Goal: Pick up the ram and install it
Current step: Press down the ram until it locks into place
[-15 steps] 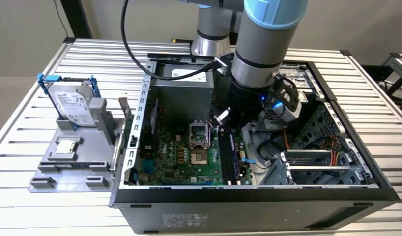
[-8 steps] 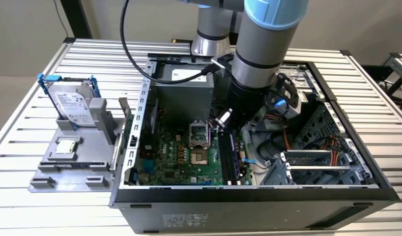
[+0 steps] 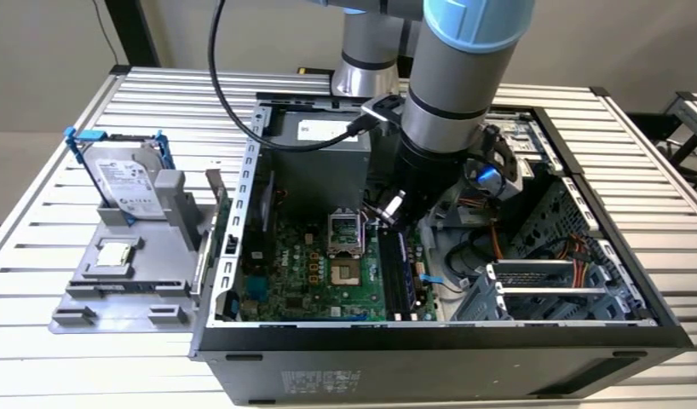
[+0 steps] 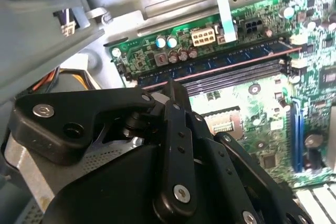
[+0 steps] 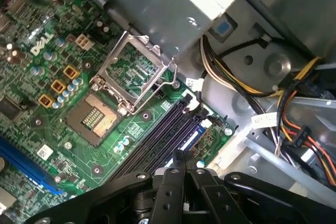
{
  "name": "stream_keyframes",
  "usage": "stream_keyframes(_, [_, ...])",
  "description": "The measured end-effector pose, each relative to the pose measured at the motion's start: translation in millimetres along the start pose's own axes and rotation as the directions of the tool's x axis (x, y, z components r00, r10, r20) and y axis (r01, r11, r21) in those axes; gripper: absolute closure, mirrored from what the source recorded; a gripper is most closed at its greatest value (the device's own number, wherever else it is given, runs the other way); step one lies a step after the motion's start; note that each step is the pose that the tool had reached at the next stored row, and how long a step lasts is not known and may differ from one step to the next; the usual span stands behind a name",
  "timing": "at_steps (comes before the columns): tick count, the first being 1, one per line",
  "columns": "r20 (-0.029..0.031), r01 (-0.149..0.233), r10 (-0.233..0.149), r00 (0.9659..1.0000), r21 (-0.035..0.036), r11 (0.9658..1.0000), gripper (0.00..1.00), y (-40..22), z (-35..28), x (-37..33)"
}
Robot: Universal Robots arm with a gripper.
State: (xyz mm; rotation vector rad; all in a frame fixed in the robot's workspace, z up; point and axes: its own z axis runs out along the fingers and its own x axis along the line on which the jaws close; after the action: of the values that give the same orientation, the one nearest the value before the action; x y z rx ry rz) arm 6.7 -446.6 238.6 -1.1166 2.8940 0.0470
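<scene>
Jaws look pressed together in both wrist views, with nothing visible between them. They sit low inside the open computer case (image 3: 440, 349), right over the row of long memory slots (image 5: 152, 148). We can't tell whether the tips touch anything.

We see the ram (image 4: 220, 61) lying flat along one of those slots in the second wrist view, at the edge of the row nearest the board's rim. It reads as a dark bluish strip with small chips. It looks level with the slot, not tilted. The first wrist view shows the same stick (image 5: 190, 139) just beyond the jaw tips, on the side of the row toward the cables (image 5: 294, 124).

We note the green motherboard (image 3: 314, 273) on the case floor. Its processor socket (image 5: 94, 115) is bare and the metal lid (image 5: 136, 72) over it is flipped up.

In the exterior view the arm (image 3: 457, 77) comes down from above into the middle of the case. Its lower end is over the slots, to the exterior view's right of the socket.

Outside the case, on the exterior view's left, a silver hard drive (image 3: 127, 183) in a blue-handled frame stands upright on a grey holder (image 3: 133, 294). The holder and the case both rest on the slatted metal desk (image 3: 53, 358).
</scene>
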Motion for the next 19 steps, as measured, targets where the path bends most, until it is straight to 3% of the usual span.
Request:
stream_keyframes(4, [0.0000,0.062,-0.062,0.9981,-0.0023,0.9981,1.00,0.0,0.3,0.0])
stream_keyframes(8, [-0.0002,0.118,-0.118,0.9930,-0.0047,0.9930,1.00,0.0,0.4,-0.1])
stream_keyframes(11, [0.0008,0.169,-0.169,0.9857,-0.0054,0.9857,1.00,0.0,0.4,-0.1])
stream_keyframes(15, [0.0052,0.236,-0.236,0.9718,-0.0024,0.9718,1.00,0.0,0.5,-0.1])
stream_keyframes(17, [0.0086,0.260,-0.260,0.9655,0.0013,0.9655,1.00,0.0,0.5,0.0])
stream_keyframes(19, [0.0137,0.274,-0.274,0.9616,0.0091,0.9617,1.00,0.1,0.7,0.0])
